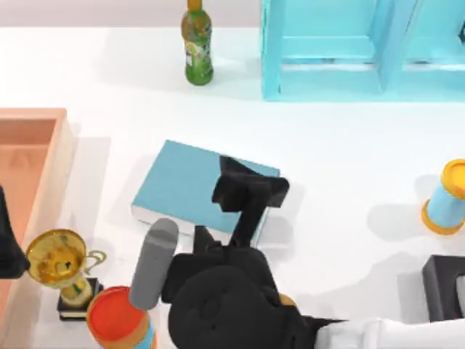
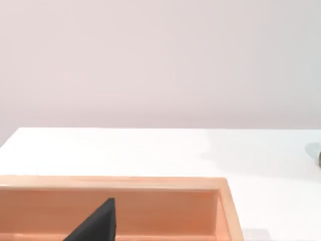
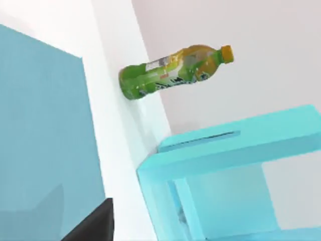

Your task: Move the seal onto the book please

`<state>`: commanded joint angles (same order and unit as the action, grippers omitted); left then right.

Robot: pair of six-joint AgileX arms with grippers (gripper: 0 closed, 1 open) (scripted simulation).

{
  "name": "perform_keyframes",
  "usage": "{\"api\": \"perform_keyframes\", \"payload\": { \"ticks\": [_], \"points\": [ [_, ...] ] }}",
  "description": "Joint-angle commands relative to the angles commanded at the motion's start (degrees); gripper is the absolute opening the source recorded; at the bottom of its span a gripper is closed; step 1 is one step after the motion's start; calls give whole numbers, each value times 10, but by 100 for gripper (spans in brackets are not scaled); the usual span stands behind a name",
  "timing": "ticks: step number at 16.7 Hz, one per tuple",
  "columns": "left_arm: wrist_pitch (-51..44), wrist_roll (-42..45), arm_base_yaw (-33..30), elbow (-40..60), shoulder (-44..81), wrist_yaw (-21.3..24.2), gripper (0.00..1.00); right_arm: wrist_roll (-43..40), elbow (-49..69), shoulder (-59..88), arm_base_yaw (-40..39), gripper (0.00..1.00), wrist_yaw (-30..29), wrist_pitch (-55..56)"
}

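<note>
- The right gripper is over the right part of the book; I cannot tell how it is set, nor whether it holds anything.
- The right arm reaches in from the bottom edge of the table and covers the book's near right corner.
- The book lies flat near the table's middle, its teal cover up. The seal cannot be made out.
- A grey part of the right gripper shows just below the book's near edge, by an orange-lidded can and a gold trophy.
- A wooden tray sits at the left edge. The left arm is parked over it, and the left wrist view looks along the tray's rim.
- At the back stand a green bottle and a cyan shelf, both also in the right wrist view: the bottle and the shelf.
- A yellow-capped blue tube stands at the right.
</note>
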<state>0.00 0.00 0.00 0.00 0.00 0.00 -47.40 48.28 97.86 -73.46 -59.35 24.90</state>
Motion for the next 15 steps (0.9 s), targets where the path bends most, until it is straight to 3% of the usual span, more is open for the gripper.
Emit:
{"api": "perform_keyframes", "payload": {
  "ticks": [6,15],
  "points": [
    [0,0,0,0,0,0,100,167,-79,-328,181,100,117,-64],
    [0,0,0,0,0,0,100,397,-325,-808,542,100,413,-190]
  ]
}}
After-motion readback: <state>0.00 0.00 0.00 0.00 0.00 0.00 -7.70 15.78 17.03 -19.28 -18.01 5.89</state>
